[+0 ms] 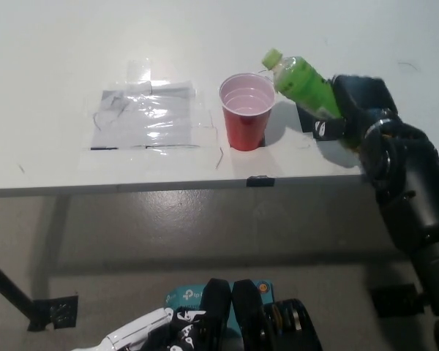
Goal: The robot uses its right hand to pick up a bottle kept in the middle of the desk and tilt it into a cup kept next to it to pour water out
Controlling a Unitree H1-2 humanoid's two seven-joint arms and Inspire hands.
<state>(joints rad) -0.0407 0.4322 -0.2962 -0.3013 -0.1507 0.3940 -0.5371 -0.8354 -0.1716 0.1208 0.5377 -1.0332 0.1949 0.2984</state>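
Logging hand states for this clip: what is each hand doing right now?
Right hand: shut on the green bottle.
Left hand: cannot be told.

A green bottle (pixel 301 79) with a yellow-green cap is showing beside a red cup (pixel 246 111), its inside pale pink, on the white worktop (pixel 51 58).

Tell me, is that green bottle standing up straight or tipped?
Tipped. The green bottle, held in the black right hand, leans with its cap up-left, beside the red cup, not over it.
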